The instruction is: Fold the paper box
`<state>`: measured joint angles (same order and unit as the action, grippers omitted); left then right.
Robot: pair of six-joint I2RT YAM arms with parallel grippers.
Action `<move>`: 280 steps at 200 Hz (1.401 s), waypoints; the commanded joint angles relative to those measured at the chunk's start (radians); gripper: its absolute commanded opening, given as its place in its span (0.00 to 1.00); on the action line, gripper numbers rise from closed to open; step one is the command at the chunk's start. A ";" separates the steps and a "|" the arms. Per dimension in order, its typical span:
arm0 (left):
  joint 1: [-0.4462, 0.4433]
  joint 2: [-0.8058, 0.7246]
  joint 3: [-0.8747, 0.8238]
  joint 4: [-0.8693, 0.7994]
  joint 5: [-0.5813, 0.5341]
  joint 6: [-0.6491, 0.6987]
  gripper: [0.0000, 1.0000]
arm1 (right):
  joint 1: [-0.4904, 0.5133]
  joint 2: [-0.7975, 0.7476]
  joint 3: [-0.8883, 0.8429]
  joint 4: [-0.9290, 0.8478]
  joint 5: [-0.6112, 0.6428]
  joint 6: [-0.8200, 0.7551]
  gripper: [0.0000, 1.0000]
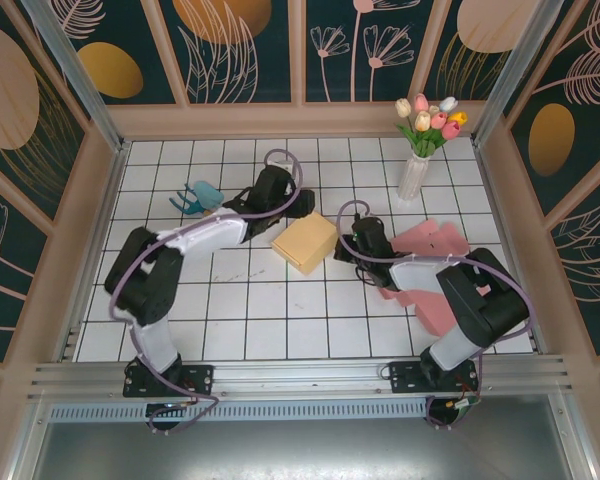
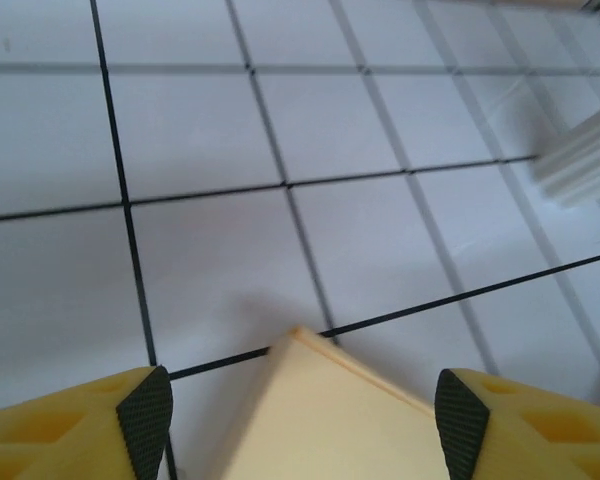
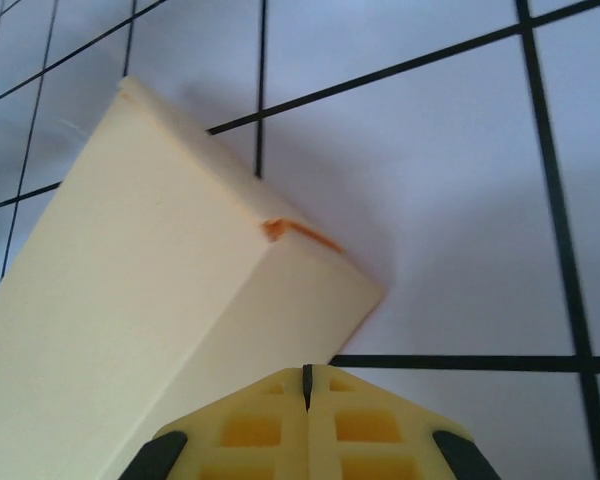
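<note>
The paper box is a pale yellow closed block lying on the white tiled table, near the middle. My left gripper hovers at its far left side. In the left wrist view that gripper is open, and a corner of the box lies between the black pads without touching either. My right gripper sits at the box's right side. Its yellow fingers are shut together with nothing between them, their tips right against the box's end face.
Pink paper sheets lie to the right, partly under the right arm. A white ribbed vase with tulips stands at the back right, and shows blurred in the left wrist view. A teal object lies at the back left. Wooden walls ring the table.
</note>
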<state>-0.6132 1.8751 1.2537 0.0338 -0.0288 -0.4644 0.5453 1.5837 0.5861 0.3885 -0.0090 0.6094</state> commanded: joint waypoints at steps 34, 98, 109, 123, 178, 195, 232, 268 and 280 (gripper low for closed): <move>0.041 0.117 0.016 0.067 0.185 -0.002 0.70 | -0.114 0.087 0.006 0.068 -0.202 0.005 0.00; 0.040 0.257 0.047 0.132 0.352 -0.056 0.64 | -0.128 0.209 0.116 0.020 -0.263 -0.049 0.00; 0.040 0.281 0.051 0.147 0.380 -0.068 0.62 | -0.134 0.226 0.135 0.008 -0.272 -0.056 0.00; 0.036 0.301 0.052 0.175 0.430 -0.109 0.61 | -0.142 0.246 0.148 0.012 -0.298 -0.055 0.00; -0.069 0.288 0.019 0.367 0.677 -0.261 0.61 | -0.141 0.301 0.186 0.071 -0.414 -0.040 0.00; -0.067 0.281 -0.016 0.440 0.700 -0.343 0.60 | -0.142 0.292 0.196 0.059 -0.413 -0.046 0.00; -0.017 0.165 -0.079 0.333 0.451 -0.315 0.63 | -0.142 0.187 0.148 0.005 -0.326 -0.054 0.00; 0.060 0.061 -0.218 0.477 0.457 -0.444 0.66 | -0.142 0.058 0.058 -0.037 -0.260 -0.055 0.00; 0.062 0.033 -0.225 0.436 0.427 -0.417 0.67 | -0.142 0.009 0.013 -0.029 -0.271 -0.041 0.00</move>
<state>-0.5644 1.9827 1.0573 0.4236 0.3862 -0.8368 0.3927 1.6974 0.6651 0.3603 -0.2913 0.5747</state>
